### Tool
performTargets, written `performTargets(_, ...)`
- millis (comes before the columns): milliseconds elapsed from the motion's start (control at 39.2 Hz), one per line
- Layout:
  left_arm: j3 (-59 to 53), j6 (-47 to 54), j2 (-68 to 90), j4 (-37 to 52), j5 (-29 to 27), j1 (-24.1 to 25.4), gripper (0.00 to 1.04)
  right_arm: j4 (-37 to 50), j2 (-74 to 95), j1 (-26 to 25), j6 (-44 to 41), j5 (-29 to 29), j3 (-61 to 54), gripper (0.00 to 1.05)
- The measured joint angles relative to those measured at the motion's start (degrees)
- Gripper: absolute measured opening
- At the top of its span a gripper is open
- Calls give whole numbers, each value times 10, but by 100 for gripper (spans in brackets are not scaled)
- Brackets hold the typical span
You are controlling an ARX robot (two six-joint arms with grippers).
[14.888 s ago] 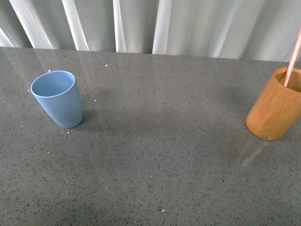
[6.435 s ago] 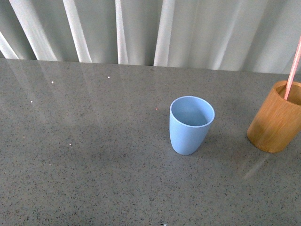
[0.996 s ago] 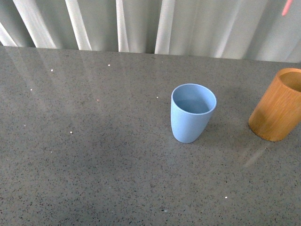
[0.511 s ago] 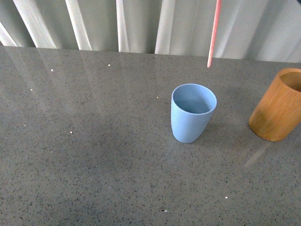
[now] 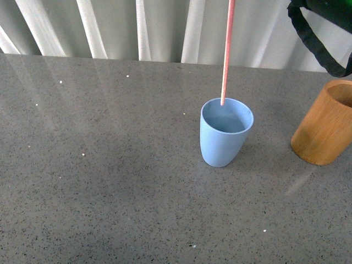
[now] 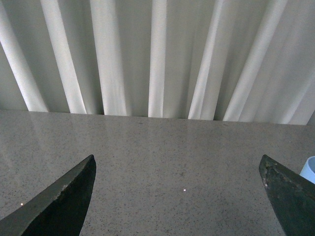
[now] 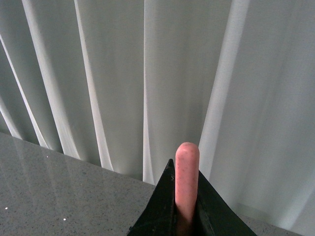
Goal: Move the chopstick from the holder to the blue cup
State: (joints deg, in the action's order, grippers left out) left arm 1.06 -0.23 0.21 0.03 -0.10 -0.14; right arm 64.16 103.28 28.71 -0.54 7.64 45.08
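The pink chopstick (image 5: 226, 52) hangs nearly upright from the top edge of the front view, and its lower tip sits at the far rim of the light blue cup (image 5: 224, 135). The cup stands upright mid-table. The orange-brown wooden holder (image 5: 323, 125) stands to its right, with no stick showing in it. In the right wrist view my right gripper (image 7: 186, 196) is shut on the chopstick (image 7: 187, 164), whose rounded end pokes out between the black fingers. My left gripper (image 6: 177, 196) is open over bare table, and a sliver of the blue cup (image 6: 309, 171) shows at that view's edge.
The grey speckled table (image 5: 110, 181) runs back to white pleated curtains (image 5: 110, 27). A black cable loop of the right arm (image 5: 313, 33) hangs at the top right, above the holder.
The chopstick has left the holder, moved left and come down until its tip reaches the cup's mouth. Much earlier, the cup went from the table's left to its middle.
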Motion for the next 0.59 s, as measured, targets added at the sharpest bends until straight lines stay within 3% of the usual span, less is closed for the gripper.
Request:
performTargets(460, 0, 0, 0, 0, 0, 0, 98, 31, 100, 7, 15, 13, -4, 2)
performTargets(587, 0, 0, 0, 0, 0, 0, 98, 33, 130, 12, 19, 13, -4, 26)
